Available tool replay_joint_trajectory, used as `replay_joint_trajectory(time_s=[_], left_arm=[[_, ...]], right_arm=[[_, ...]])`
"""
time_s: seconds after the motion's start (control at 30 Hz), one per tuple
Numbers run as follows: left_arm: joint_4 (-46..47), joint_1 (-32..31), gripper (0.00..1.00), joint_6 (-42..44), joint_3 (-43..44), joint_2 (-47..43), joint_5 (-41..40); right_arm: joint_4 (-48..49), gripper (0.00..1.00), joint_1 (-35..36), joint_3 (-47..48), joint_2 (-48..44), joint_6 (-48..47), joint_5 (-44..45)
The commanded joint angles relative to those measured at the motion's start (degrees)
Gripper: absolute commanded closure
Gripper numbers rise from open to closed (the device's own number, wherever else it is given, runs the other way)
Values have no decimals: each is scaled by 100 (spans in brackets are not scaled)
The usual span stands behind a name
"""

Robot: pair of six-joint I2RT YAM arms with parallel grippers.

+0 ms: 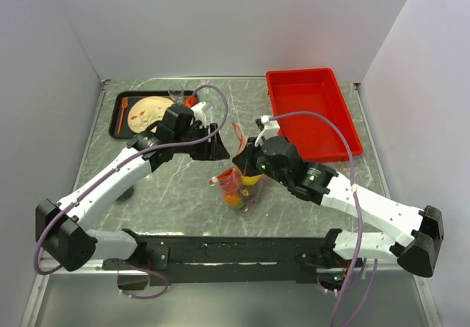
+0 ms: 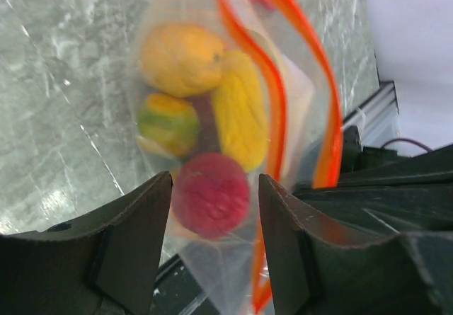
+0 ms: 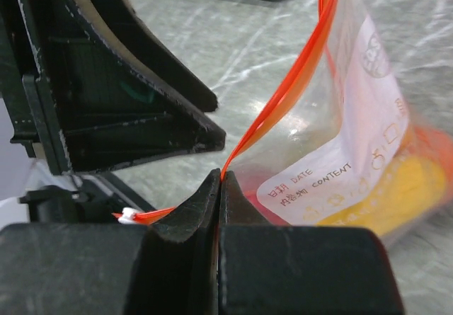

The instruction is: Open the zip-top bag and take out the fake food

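The clear zip-top bag (image 1: pixel 239 186) hangs above mid-table, its orange-red zipper strip (image 1: pixel 237 134) pulled upward. My right gripper (image 1: pixel 246 161) is shut on that strip; the right wrist view shows the jaws (image 3: pixel 220 175) pinching the strip (image 3: pixel 283 95) beside the bag's white label (image 3: pixel 340 180). My left gripper (image 1: pixel 219 148) is open just left of the bag. In the left wrist view its fingers (image 2: pixel 152 216) stand on either side of the bag's lower part. The fake food inside is a red fruit (image 2: pixel 211 195), a yellow one (image 2: pixel 239 110), an orange one (image 2: pixel 180 59) and a green-orange one (image 2: pixel 166 122).
An empty red bin (image 1: pixel 312 114) sits at the back right. A black tray (image 1: pixel 119 117) with a beige plate (image 1: pixel 150 112) and orange cutlery sits at the back left, with a clear cup (image 1: pixel 176 92) on it. White walls surround the table.
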Motion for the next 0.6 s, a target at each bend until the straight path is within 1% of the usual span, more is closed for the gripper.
replay_joint_trajectory(time_s=[0.0,0.1,0.2,0.37,0.5,0.53,0.57], left_arm=[[-164,-24,42,118,-14,-179,380],[-252,-24,43,82,-189,-293,424],[-384,-24,46,117,-374,-355,143],[-490,-24,54,170,-559,-259,-121],[-490,-24,67,126,-533,-162,-559],[-516,-24,76,109,-489,-136,-656],[-568,-24,80,48,-454,-57,-788]], right_arm=[[1253,100,41,-38,118,287,-222],[1255,100,50,138,390,322,-126],[1307,100,32,218,514,349,-178],[1193,100,76,253,488,393,-82],[913,100,103,288,365,358,103],[868,100,103,279,321,349,129],[824,100,120,279,242,349,234]])
